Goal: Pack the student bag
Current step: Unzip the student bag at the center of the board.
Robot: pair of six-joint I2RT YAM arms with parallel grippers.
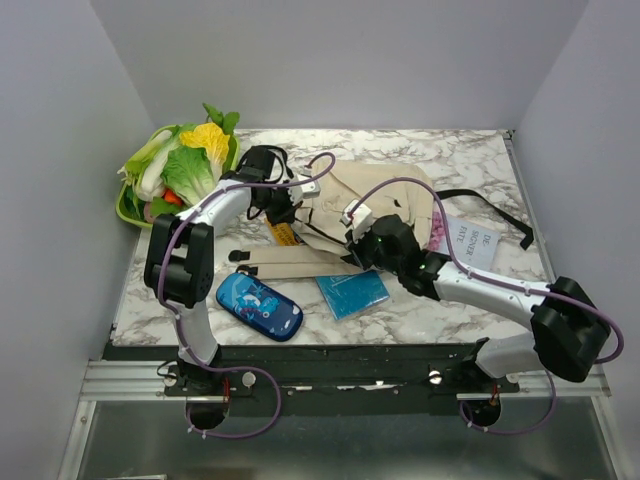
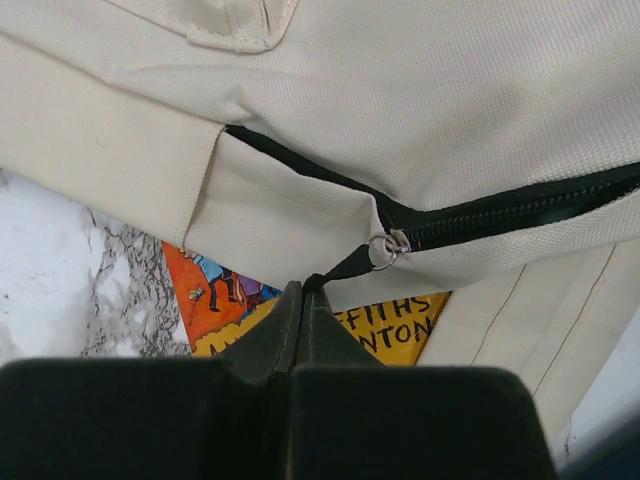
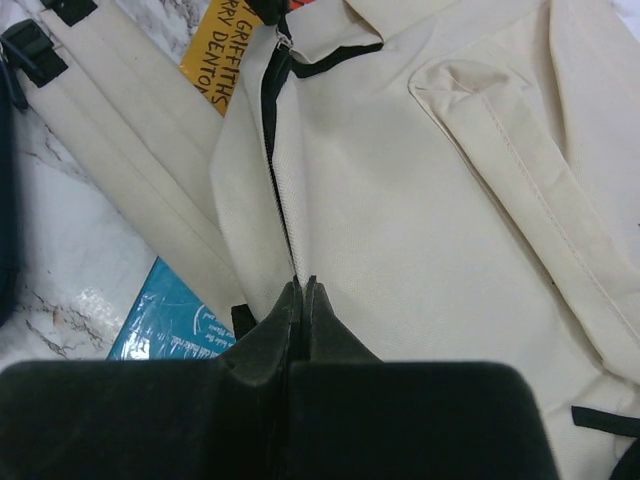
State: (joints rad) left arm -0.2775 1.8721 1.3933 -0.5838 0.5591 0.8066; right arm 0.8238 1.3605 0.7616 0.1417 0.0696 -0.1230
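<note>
- Two grips closed.
- left fingers (image 2: pixel 283 312) pinch zip pull (image 2: pixel 345 268) of bag (image 1: pixel 380 190).
- right fingers (image 3: pixel 284 306) shut at zip line (image 3: pixel 283 190), hold unclear.
- book (image 1: pixel 283 234) sticks out at bag's 8 o'clock.

Both end effectors (image 2: pixel 300 295) (image 3: pixel 301 287) fully closed

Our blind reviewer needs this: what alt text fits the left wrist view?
The left gripper, shut, pinches the black zipper pull of the beige student bag. An orange and yellow book peeks from under the bag on the marble table.
</note>
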